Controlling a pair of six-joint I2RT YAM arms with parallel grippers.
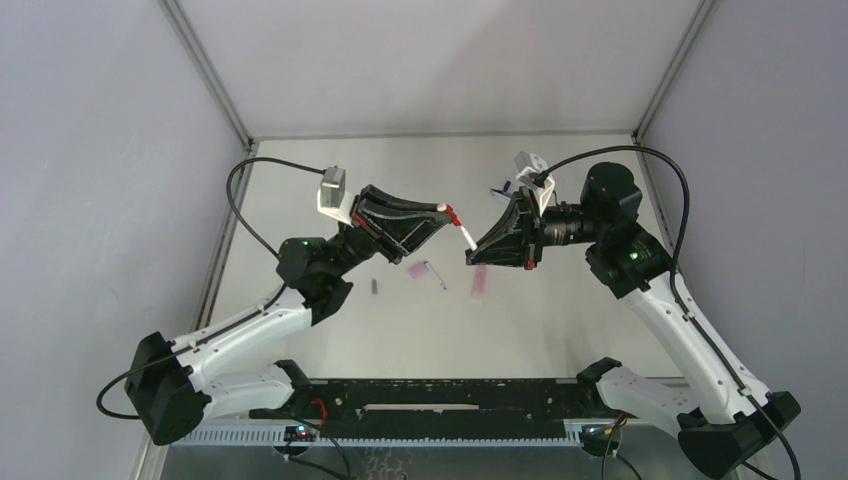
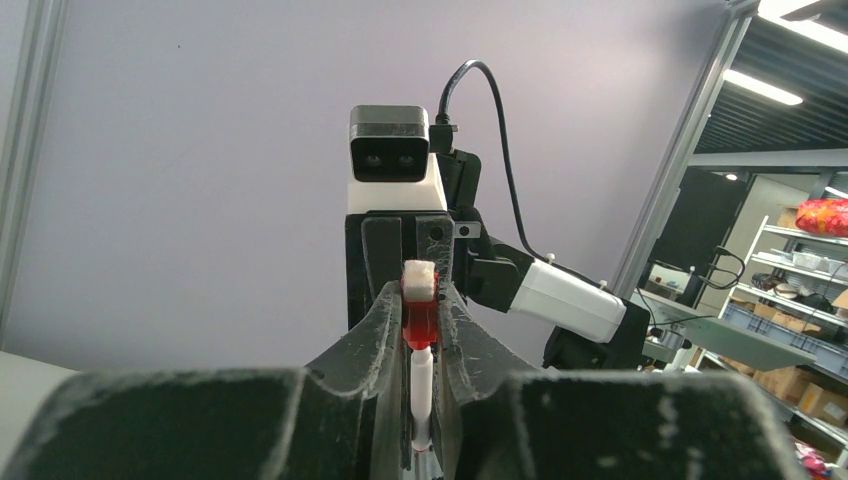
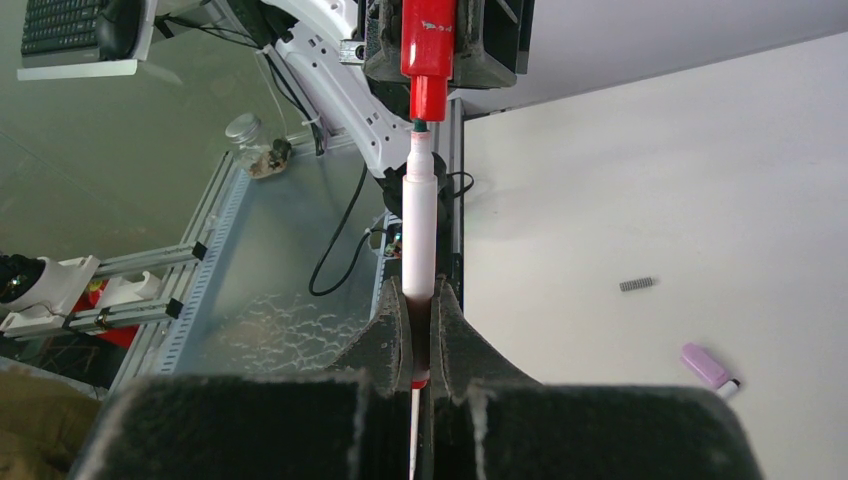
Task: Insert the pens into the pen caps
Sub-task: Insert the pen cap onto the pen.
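Your left arm (image 1: pixel 250 330) and right arm (image 1: pixel 690 340) face each other mid-frame, raised off the bench. The left jaws clamp the red cap (image 3: pixel 430 50) and the right jaws clamp the white pen (image 3: pixel 418 220).

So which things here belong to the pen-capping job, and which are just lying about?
Job: short red plastic cap in left gripper; thin white stick pen in right gripper.
Lying about: small grey ridged bit; black cable; thick pink marker and another pink piece.
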